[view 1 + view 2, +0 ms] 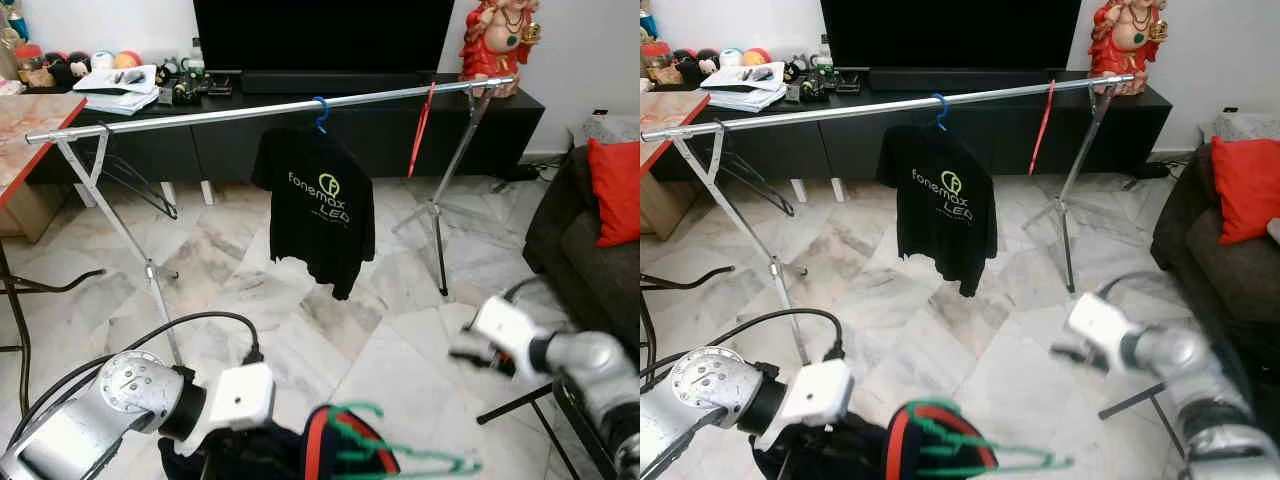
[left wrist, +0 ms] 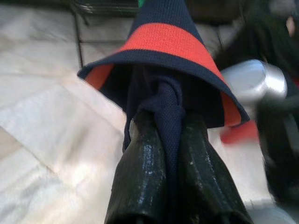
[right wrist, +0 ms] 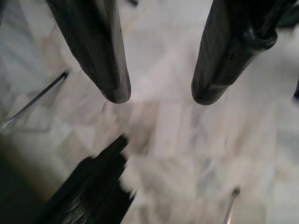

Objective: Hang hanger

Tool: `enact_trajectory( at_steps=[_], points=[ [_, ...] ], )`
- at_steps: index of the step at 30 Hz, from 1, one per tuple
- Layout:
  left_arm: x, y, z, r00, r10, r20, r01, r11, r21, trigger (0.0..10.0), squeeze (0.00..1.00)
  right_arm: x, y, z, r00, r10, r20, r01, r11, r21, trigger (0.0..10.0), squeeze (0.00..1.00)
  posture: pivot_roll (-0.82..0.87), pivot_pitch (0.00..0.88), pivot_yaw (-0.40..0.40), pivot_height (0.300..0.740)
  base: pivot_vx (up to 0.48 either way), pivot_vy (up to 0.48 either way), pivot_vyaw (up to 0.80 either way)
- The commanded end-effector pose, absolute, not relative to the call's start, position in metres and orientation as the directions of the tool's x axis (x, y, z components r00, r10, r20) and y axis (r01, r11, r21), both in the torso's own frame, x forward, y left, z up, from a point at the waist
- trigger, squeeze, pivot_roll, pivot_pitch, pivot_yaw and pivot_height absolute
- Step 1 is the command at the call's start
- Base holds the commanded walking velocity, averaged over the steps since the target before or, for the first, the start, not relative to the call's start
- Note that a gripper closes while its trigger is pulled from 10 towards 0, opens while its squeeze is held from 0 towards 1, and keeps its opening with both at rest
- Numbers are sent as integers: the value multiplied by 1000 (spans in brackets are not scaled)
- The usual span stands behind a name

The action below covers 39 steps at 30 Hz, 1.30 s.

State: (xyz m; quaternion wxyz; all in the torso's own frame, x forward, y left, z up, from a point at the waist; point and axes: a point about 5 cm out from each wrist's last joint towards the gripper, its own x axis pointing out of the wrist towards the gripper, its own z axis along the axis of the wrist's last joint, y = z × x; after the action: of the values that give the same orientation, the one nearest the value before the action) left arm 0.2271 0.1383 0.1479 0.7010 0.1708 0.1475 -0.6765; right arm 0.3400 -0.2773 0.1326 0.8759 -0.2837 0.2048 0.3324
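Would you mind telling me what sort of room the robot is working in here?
Most likely a home living room: a large television on a low black cabinet, a dark sofa with a red cushion, and a marble-tiled floor.

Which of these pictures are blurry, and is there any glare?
Both eye views are sharp on the rail and the hung shirt, but the right hand is smeared by motion. The left wrist view is sharp on the fingers pinching the navy cloth, with a soft background. The right wrist view is blurred except for the fingers. Mild sheen on the floor, no harsh glare.
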Motion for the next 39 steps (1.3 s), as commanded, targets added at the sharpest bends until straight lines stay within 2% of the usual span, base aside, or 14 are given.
enact_trajectory(
  at_steps=[1,4,6,7,9,10,12,15,18,25,26,28,33,39],
  points=[
    [232,137,156,85,-945,-317,996,75,42,10000,0,342,-272,140,677,533,-508,-725,602,-334,10000,0,-1,73,-45,740,0,0,0],
    [238,133,153,152,-970,-190,988,155,0,10000,0,345,-260,149,644,606,-467,-762,561,-324,10000,0,-6,73,-46,740,0,0,0],
    [248,131,149,259,-963,-72,964,263,-46,10000,0,346,-251,153,615,649,-447,-788,518,-333,10000,0,-11,72,-48,740,0,0,0],
    [248,131,149,259,-963,-72,964,263,-46,10000,0,346,-251,153,615,649,-447,-788,518,-333,10000,0,-11,72,-48,740,0,0,0],
    [262,132,145,413,-911,20,906,409,-107,10000,0,350,-245,161,629,670,-396,-777,522,-351,10000,0,-10,70,-52,740,0,0,0],
    [262,132,145,413,-911,20,906,409,-107,10000,0,350,-245,161,629,670,-396,-777,522,-351,10000,0,-10,70,-52,740,0,0,0],
    [277,138,136,572,-818,58,814,557,-168,10000,0,355,-245,168,682,648,-339,-729,572,-375,10000,0,-14,67,-54,740,0,0,0],
    [287,143,115,710,-704,-23,691,703,-169,10000,0,361,-254,170,785,540,-304,-619,662,-422,10000,0,-26,65,-60,740,0,0,0],
    [267,138,96,583,-797,-159,789,602,-124,10000,0,356,-262,153,816,445,-369,-575,686,-446,10000,0,-20,65,-61,740,0,0,0],
    [242,153,102,382,-907,-177,895,411,-173,10000,0,349,-259,126,800,385,-460,-586,667,-461,10000,0,-13,68,-60,740,0,0,0],
    [242,153,102,382,-907,-177,895,411,-173,10000,0,349,-259,126,800,385,-460,-586,667,-461,10000,0,-13,68,-60,740,0,0,0],
    [234,158,110,277,-941,-193,933,311,-182,10000,0,348,-251,117,784,403,-473,-608,655,-448,10000,0,-6,68,-60,740,0,0,0],
    [240,168,100,266,-881,-390,948,314,-62,10000,0,349,-233,130,714,566,-413,-700,593,-397,10000,0,-4,66,-57,740,0,0,0],
    [242,166,94,219,-872,-438,961,270,-58,10000,0,350,-218,155,571,715,-402,-812,423,-401,10000,0,-14,60,-57,740,0,0,0]
  ],
)
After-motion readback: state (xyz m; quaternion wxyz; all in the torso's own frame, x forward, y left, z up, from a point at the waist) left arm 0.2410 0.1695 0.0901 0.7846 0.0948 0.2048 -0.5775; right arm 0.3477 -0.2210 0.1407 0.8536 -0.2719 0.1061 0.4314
